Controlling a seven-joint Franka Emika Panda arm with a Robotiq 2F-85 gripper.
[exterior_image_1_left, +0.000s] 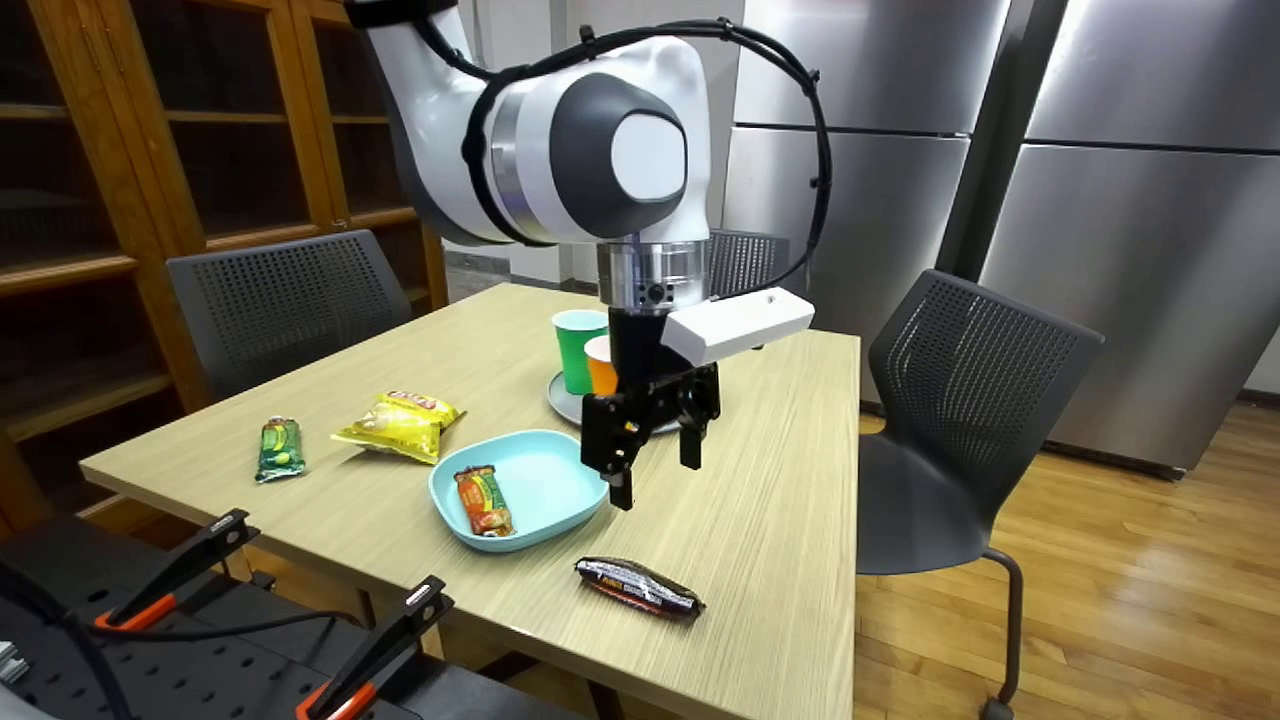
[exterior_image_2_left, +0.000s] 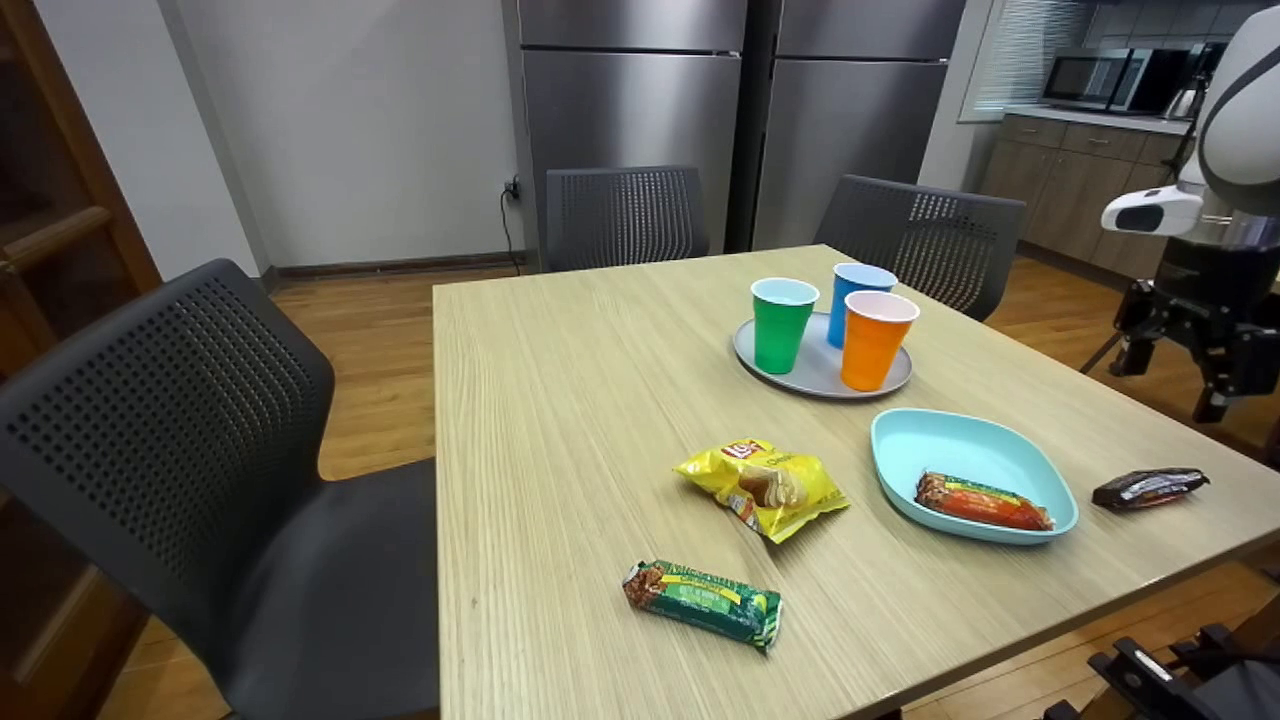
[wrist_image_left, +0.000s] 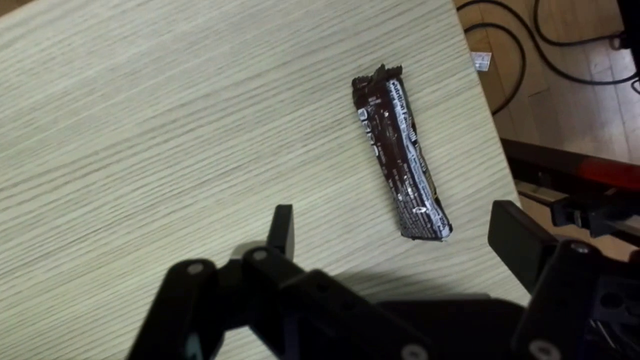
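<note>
At six o'clock from the spread-jawed gripper in an exterior view, a seemingly chocolate snack bar lies ungrasped

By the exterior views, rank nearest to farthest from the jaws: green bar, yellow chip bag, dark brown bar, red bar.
1. Dark brown bar, on the table near its edge.
2. Red bar, inside the turquoise tray.
3. Yellow chip bag, on the table beyond the tray.
4. Green bar, past the bag.
</note>
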